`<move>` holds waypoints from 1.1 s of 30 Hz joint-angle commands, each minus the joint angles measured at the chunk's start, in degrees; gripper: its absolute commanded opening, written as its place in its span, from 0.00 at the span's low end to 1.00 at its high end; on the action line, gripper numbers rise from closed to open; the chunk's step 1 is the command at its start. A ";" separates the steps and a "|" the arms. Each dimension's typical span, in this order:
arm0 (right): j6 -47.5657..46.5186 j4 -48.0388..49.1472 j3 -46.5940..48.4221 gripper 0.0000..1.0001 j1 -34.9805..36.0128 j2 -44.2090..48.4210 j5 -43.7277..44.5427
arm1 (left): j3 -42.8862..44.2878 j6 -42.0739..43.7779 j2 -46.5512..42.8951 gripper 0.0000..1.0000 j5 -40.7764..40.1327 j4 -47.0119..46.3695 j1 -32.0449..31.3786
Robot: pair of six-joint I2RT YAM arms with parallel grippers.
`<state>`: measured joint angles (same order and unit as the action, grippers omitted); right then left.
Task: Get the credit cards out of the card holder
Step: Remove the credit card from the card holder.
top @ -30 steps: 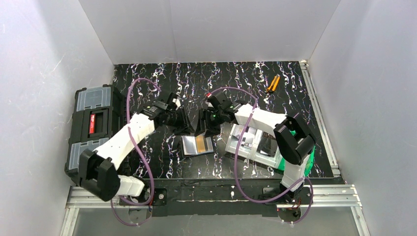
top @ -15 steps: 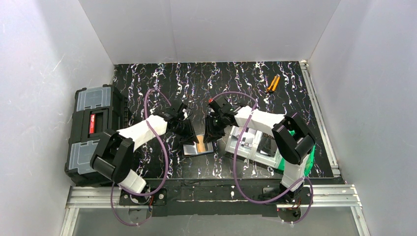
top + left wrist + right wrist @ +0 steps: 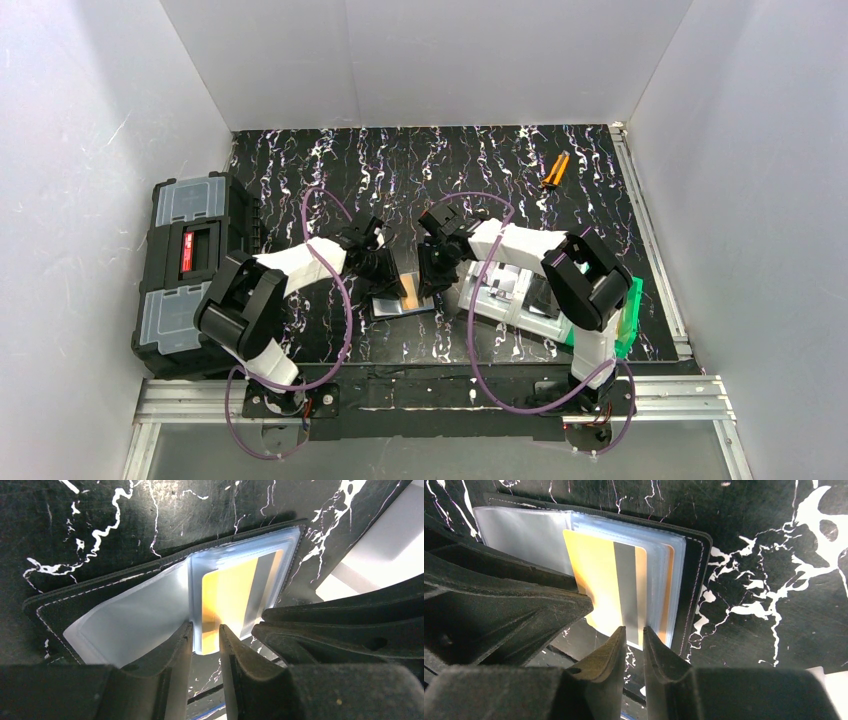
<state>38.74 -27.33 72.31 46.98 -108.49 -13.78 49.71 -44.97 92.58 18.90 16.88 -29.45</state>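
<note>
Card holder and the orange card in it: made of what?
Card holder: matte black leather or faux leather, judging by the stitched edge. Its sleeves: clear glossy plastic film, translucent with glare. Orange card: probably rigid smooth plastic, grey stripe across it.

Black worktop [image 3: 480, 160] streaked with white and purple veins. Black wallet [image 3: 698, 580] edged in pale stitching, with glossy blue-grey see-through pockets. Orange-yellow card [image 3: 594, 580] crossed by a grey stripe. Black toolbox [image 3: 200, 250] with grey lids and a red latch. Orange handle on the small tool [image 3: 555, 170]. Purple cables [image 3: 342, 300] over white arms [image 3: 520, 240] with black joints. Green bin [image 3: 630, 305].
</note>
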 commanded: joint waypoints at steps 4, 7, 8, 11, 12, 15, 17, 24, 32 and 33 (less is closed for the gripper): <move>-1.02 -1.29 2.79 0.24 0.69 -1.94 1.09 | -1.89 0.69 0.26 0.25 0.72 -1.92 0.31; -1.17 -1.78 3.24 0.21 1.04 -2.77 1.25 | -2.41 0.44 0.24 0.25 1.40 -3.08 0.44; -1.13 -1.83 3.34 0.21 1.20 -3.09 1.23 | -2.66 0.27 0.28 0.25 1.74 -3.68 0.52; -1.21 -2.37 3.77 0.19 1.65 -4.09 1.11 | -3.50 -0.38 0.38 0.25 2.46 -5.30 0.62; -1.23 -2.52 3.92 0.19 1.82 -4.35 1.12 | -3.80 -0.73 0.41 0.24 2.71 -5.85 0.70; -1.23 -3.30 4.06 0.19 2.06 -4.92 1.87 | -4.64 -1.44 0.14 0.19 3.28 -6.86 0.80; -1.17 -3.76 4.06 0.18 2.06 -5.29 2.44 | -5.30 -1.73 -0.30 0.16 3.50 -7.19 1.01; -0.45 -4.47 3.46 0.14 2.06 -6.53 3.03 | -6.96 -1.48 -2.75 0.05 5.22 -8.12 2.72; 0.04 -4.94 3.09 0.12 1.80 -7.41 3.66 | -7.57 -0.81 -3.61 0.00 6.64 -7.98 3.72; 0.03 -4.98 3.10 0.11 1.72 -7.50 3.62 | -7.60 -0.69 -3.77 0.00 6.73 -7.91 3.85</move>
<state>38.94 -30.48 76.09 48.03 -111.85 -13.23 43.42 -46.28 91.26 24.88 8.29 -26.02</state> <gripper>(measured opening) 0.122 0.136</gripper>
